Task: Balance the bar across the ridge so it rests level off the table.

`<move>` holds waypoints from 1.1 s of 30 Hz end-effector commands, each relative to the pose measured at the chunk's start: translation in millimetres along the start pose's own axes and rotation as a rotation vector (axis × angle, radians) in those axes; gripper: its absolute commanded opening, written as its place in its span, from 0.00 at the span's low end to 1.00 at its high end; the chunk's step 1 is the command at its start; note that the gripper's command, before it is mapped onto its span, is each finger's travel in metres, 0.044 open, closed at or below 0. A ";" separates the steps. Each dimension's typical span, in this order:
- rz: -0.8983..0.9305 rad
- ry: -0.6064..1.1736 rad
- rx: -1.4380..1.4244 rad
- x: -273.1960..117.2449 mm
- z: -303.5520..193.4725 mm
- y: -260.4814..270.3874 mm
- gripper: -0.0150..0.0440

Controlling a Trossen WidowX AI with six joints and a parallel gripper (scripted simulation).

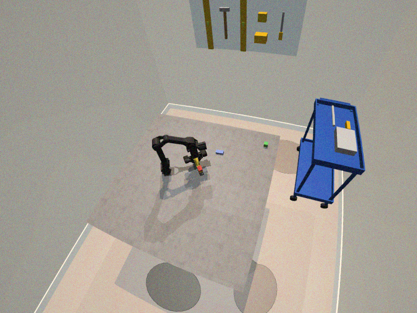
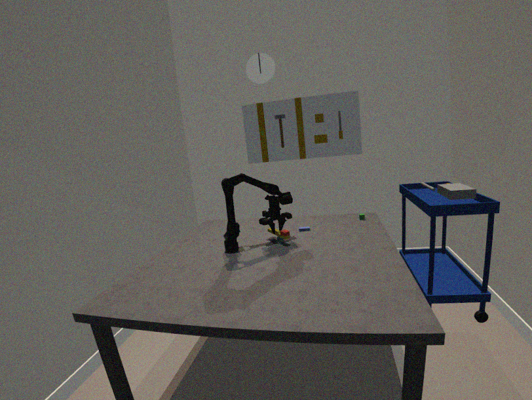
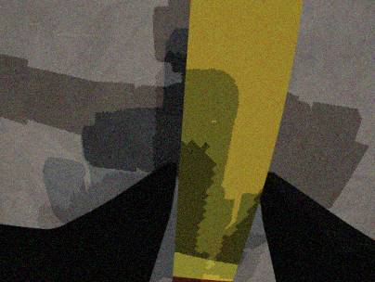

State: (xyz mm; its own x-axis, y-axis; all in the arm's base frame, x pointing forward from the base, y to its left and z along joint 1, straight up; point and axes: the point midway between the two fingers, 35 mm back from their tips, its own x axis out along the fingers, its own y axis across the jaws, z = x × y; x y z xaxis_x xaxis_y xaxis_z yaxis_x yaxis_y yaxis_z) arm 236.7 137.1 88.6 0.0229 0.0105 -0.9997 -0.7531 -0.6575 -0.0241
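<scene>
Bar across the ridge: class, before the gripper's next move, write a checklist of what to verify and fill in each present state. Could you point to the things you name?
1. Fingers of the gripper [image 1: 196, 159] [image 2: 277, 233] [image 3: 223, 171] on both sides of the bar [image 1: 197, 162] [image 2: 271, 230] [image 3: 252, 83]: ok.
2. Gripper opened off the bar: ok, though the gaps look slight.
3. Bar resting on the ridge: cannot tell; the contact is too small to make out.
4. Bar level, ends off the table [image 1: 229, 209] [image 2: 275, 297]: cannot tell.
5. Blue block [image 1: 219, 152] [image 2: 304, 229] apart from the bar: ok.
</scene>
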 end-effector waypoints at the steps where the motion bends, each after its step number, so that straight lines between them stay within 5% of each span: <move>1: 0.000 0.000 0.000 0.0 0.0 0.0 0.57; 3: 0.000 0.000 0.000 0.0 0.0 0.0 0.57; 13: 0.000 0.000 0.000 0.0 0.0 0.0 1.00; 17: 0.000 0.000 0.000 -7.9 -0.3 -1.5 1.00; 25: 0.000 0.000 0.000 -98.0 -0.4 -0.5 1.00; 33: 0.000 0.000 0.000 -100.0 -0.3 -0.2 1.00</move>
State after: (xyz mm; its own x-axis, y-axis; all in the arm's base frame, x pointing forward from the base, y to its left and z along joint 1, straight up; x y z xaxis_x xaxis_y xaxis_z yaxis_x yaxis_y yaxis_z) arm 235.9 136.6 186.7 0.0300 0.0147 -0.9994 -0.7528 -0.6575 -0.0323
